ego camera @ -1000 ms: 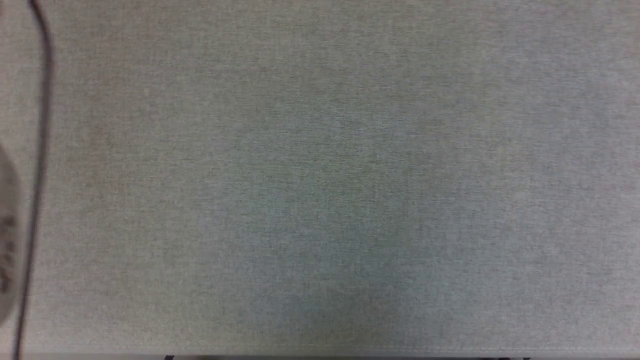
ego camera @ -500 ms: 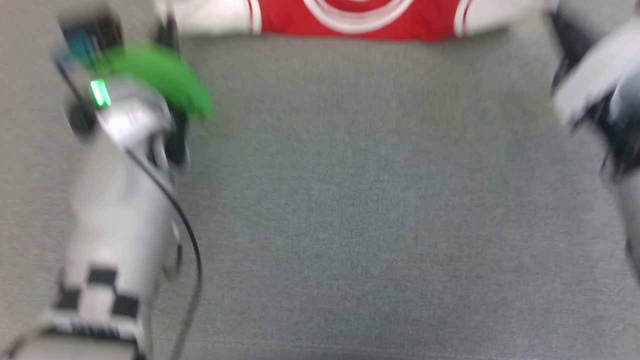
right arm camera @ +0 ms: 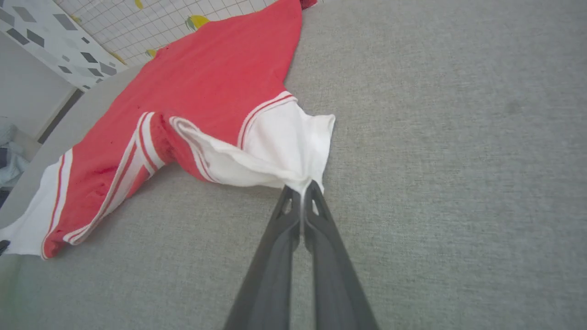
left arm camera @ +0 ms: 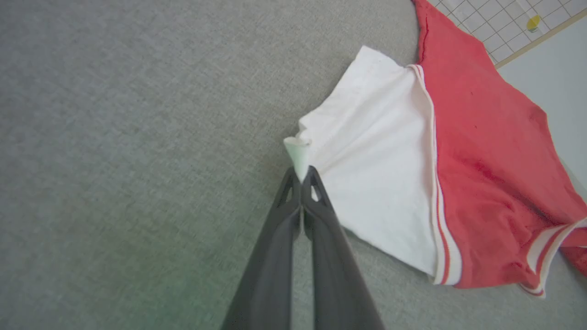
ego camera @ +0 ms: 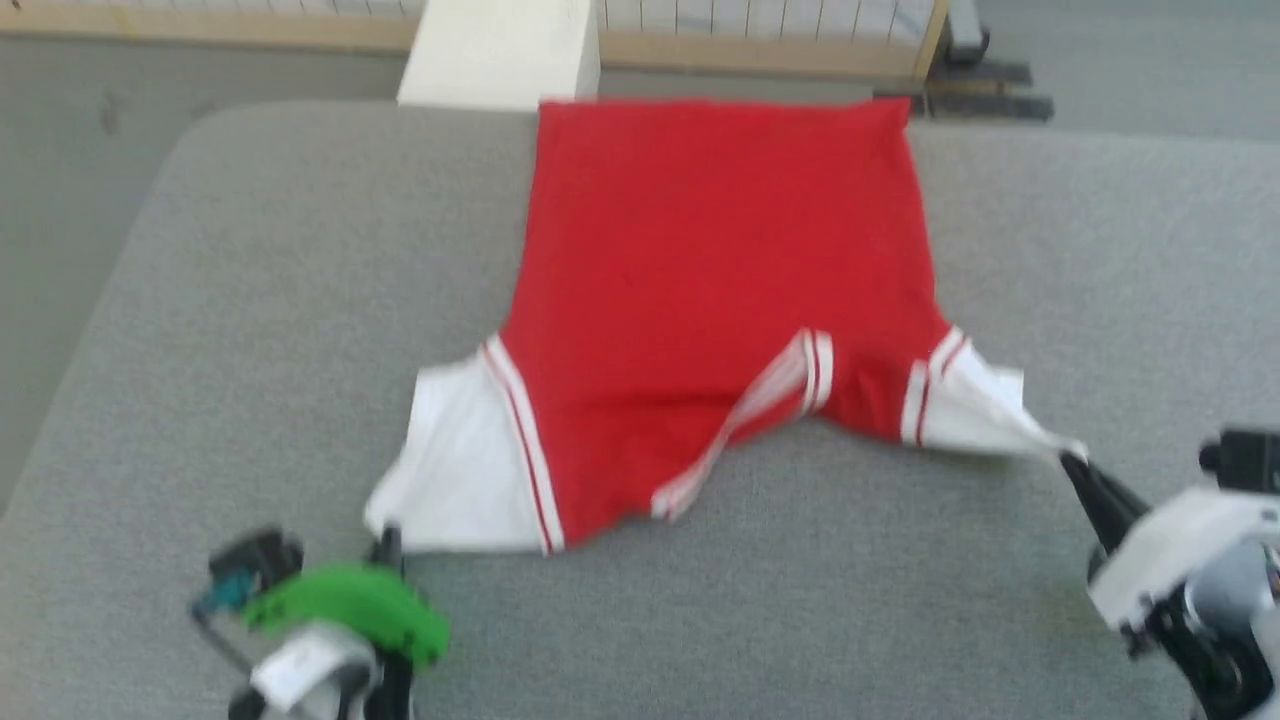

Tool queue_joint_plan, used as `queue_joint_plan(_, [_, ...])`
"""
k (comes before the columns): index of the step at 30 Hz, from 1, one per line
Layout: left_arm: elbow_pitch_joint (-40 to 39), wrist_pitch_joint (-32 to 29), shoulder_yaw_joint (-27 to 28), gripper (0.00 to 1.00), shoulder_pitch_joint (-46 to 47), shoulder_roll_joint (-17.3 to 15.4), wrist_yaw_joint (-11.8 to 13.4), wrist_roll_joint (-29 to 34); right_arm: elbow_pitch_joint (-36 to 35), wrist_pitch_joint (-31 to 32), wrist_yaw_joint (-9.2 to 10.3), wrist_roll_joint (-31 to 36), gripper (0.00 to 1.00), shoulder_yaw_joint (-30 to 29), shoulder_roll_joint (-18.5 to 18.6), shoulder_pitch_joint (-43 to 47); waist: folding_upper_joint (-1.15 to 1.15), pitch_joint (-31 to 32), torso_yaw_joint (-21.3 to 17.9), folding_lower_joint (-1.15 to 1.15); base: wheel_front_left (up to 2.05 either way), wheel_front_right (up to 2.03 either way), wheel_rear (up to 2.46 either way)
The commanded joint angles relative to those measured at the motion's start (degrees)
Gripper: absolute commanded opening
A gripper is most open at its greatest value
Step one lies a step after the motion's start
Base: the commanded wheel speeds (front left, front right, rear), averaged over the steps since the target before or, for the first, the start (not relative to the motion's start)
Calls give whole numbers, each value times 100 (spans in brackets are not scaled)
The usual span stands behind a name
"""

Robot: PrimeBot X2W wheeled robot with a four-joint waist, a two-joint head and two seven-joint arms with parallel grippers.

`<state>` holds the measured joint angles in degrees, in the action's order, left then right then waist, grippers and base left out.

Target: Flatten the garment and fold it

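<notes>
A bright red garment point(ego camera: 720, 260) is lying spread on a grey fabric-covered desk point(ego camera: 250, 300). Its plain red body is reaching toward the far edge, and its two white sleeves are pointing back toward the robot.

The left gripper point(left arm camera: 301, 178) is pressing its two dark fingers fully together on the corner of the white sleeve on the robot's left. A small tuft of white cloth is poking up past the tips. The right gripper point(right arm camera: 302, 190) is clamping just as tightly on the corner of the other white sleeve, which is stretching into a taut point toward it.

Between the sleeves, the striped neck trim point(ego camera: 760, 410) is lying folded over as a diagonal red-and-white band across the red cloth.

The head view is coming through soft and blurred, so stitching and fine detail on the cloth are hard to make out. There, a green cover point(ego camera: 350, 605) on the left wrist is hiding most of that gripper's fingers. In both wrist views the frame edges are cutting off parts of the garment. Beyond the desk's far edge a pale block point(ego camera: 500, 50) is standing, with its top cut off.
</notes>
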<state>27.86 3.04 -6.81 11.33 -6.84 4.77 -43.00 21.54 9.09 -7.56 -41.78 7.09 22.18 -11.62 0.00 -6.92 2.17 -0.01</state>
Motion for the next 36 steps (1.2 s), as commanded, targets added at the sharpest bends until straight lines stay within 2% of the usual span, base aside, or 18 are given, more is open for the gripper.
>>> queue_joint_plan(1, [-191,-97,42,0,-304,-3,103,-125,-107,49,8,77,0,-90,-24,210,0,319,2,1,0,0,0])
queue_joint_plan(6, [-923,-500,70,0,-1070,-193,433,-147,-531,391,8,352,0,-437,-85,856,0,373,-35,1,0,0,0])
queue_joint_plan(10, [-1378,-776,-10,0,-1332,-439,666,33,-977,867,8,613,0,-566,-88,1169,0,373,-62,1,0,0,0])
queue_joint_plan(15, [-1691,-1083,-236,0,-1308,-702,883,372,-1473,1829,8,1194,0,-272,105,1065,0,272,-160,1,0,0,0])
queue_joint_plan(18, [-1815,-1242,-373,0,-1185,-768,995,533,-1561,2721,8,1532,0,136,224,737,0,145,-213,1,0,0,0])
queue_joint_plan(22, [-1860,-1333,-468,0,-1006,-775,1057,622,-1368,3901,8,1852,0,575,206,263,0,-58,-243,1,0,0,0])
queue_joint_plan(24, [-1850,-1337,-493,0,-934,-759,1067,638,-1240,4285,8,1965,0,765,163,54,0,-152,-237,1,0,0,0])
queue_joint_plan(28, [-1856,-1310,-504,0,-831,-701,1066,611,-948,4738,8,2101,0,1080,143,-203,0,-320,-194,1,0,0,0])
queue_joint_plan(32, [-1864,-1285,-518,0,-780,-670,1064,596,-740,4877,8,2081,0,1234,160,-315,0,-407,-173,1,0,0,0])
queue_joint_plan(34, [-1872,-1268,-504,0,-770,-673,1060,579,-703,4809,8,2016,45,1172,152,-354,0,-414,-184,1,0,0,0])
queue_joint_plan(35, [-1875,-1248,-488,0,-772,-677,1058,571,-699,4765,8,2004,94,1127,156,-372,0,-401,-197,1,0,0,0])
queue_joint_plan(36, [-1869,-1236,-475,0,-780,-682,1056,559,-699,4728,8,1957,100,1057,148,-379,0,-378,-211,1,0,0,0])
